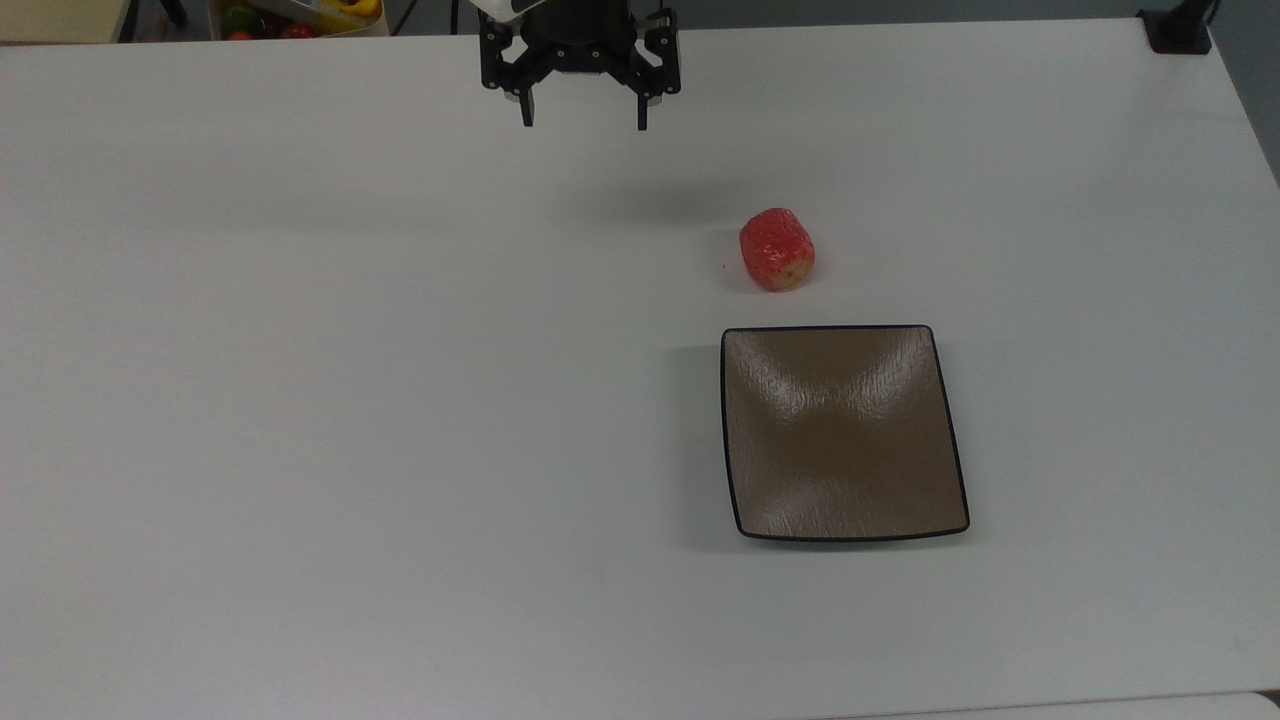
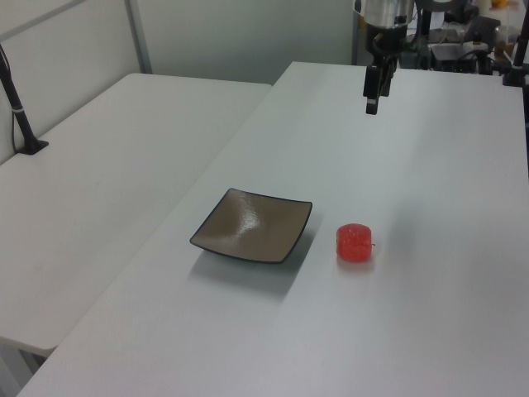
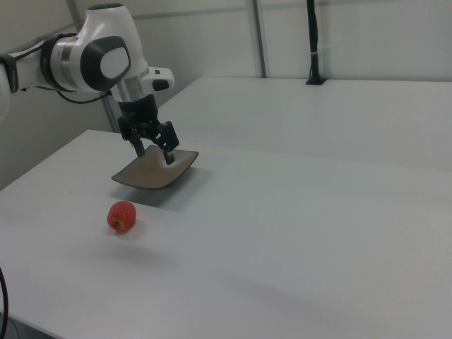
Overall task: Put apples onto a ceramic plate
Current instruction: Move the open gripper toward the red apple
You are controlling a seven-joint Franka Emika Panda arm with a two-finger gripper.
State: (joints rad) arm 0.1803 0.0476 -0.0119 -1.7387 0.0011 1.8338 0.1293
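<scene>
Top view first: we see our claw (image 1: pixel 584 110) hanging above the white surface (image 1: pixel 350 400) near its far edge, its two fingers spread wide with nothing between them. The apple (image 1: pixel 777 249) lies on the surface, below the claw in the frame and toward the top view's right, well apart from it and resting on its side with the yellowish end turned toward the plate (image 1: pixel 842 434). The plate sits just beyond the apple toward the bottom of the top view, near but not touching it, and it holds nothing. In the left view we find the apple (image 2: pixel 355 242) just beside the plate (image 2: pixel 252 225) on the left view's right, with the claw (image 2: pixel 374 87) raised farther back. In the right view the claw (image 3: pixel 156 145) hangs in front of the plate (image 3: pixel 154 170), while the apple (image 3: pixel 121 216) sits nearer the camera. We judge that we are at the reach step, with the pick not yet begun. Next we would need to carry the claw across until it stands over the apple, line the fingers up across its narrower width, and descend with the jaws wide before closing. The fruit is rounded and lying on its side, so we expect it could roll if one finger touches first.
</scene>
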